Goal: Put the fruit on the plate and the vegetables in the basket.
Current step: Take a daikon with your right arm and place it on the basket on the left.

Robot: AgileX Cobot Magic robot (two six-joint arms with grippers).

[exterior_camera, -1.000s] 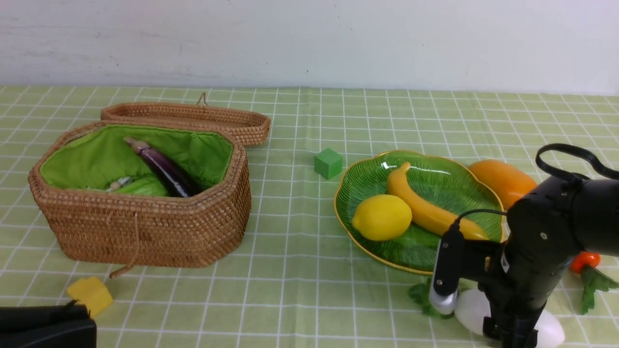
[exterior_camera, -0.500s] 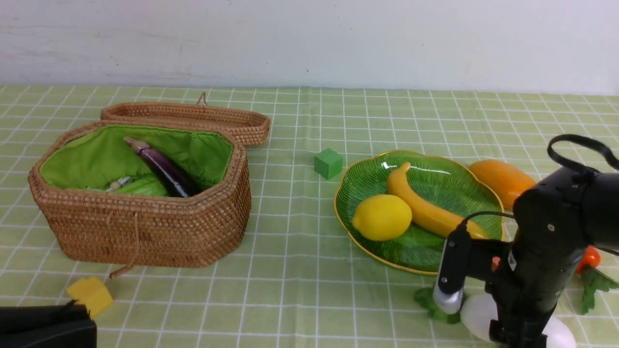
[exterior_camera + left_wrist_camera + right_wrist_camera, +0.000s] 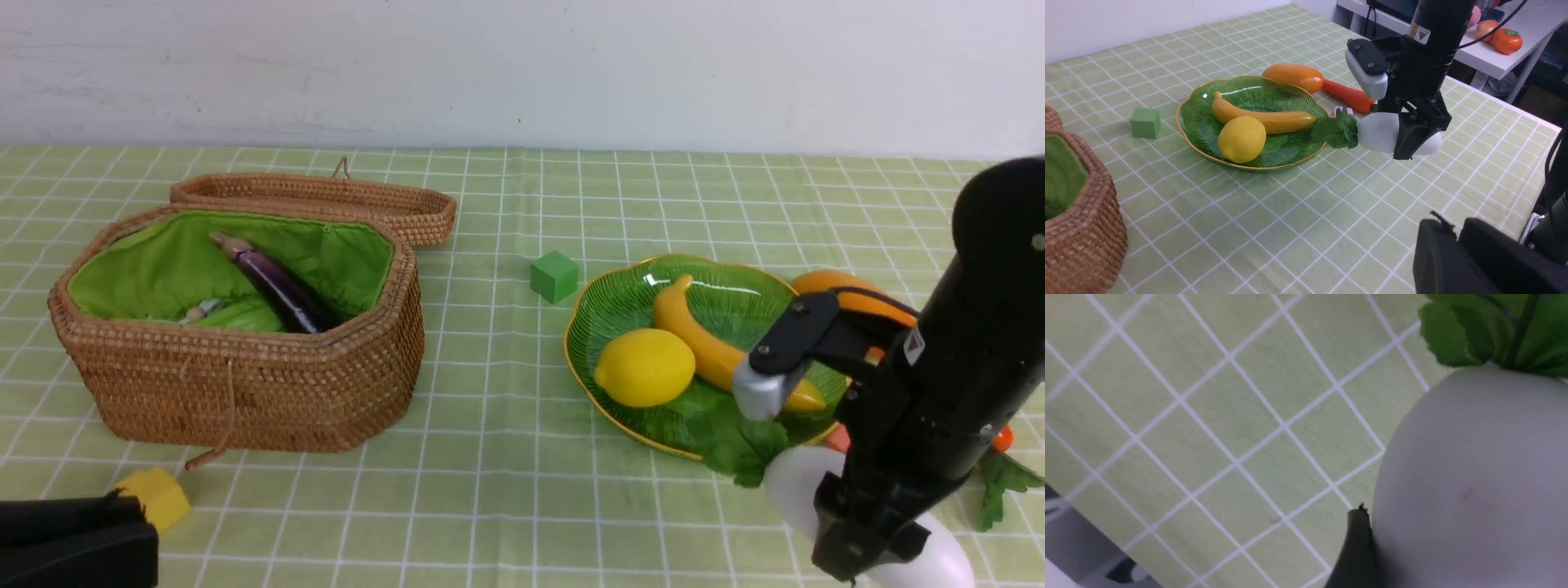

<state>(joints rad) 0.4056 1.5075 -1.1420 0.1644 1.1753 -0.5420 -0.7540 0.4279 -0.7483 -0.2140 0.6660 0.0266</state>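
My right gripper [image 3: 865,543] is shut on the white radish [image 3: 788,490], holding it just above the cloth in front of the plate [image 3: 581,327]. The radish leaves [image 3: 1337,130] reach the plate's near rim. One black finger [image 3: 1355,547] presses the radish body [image 3: 1474,490]. The banana [image 3: 702,343] and lemon [image 3: 645,367] lie on the plate. The mango [image 3: 1292,76] and carrot [image 3: 1347,94] rest on the cloth behind it. The basket [image 3: 245,392] holds the eggplant [image 3: 277,286] and green gourd [image 3: 237,314]. My left gripper [image 3: 1453,232] is shut and empty at the near left.
A green block [image 3: 554,276] sits between basket and plate, and a yellow block [image 3: 159,496] lies by my left gripper. The basket lid [image 3: 326,200] lies open behind the basket. A side table [image 3: 1490,61] with other toy fruit stands past the table's right edge.
My right arm has risen and tilted, lifting the radish off the cloth; its leaves now sit higher, at the plate's front rim. The left gripper has stayed put.
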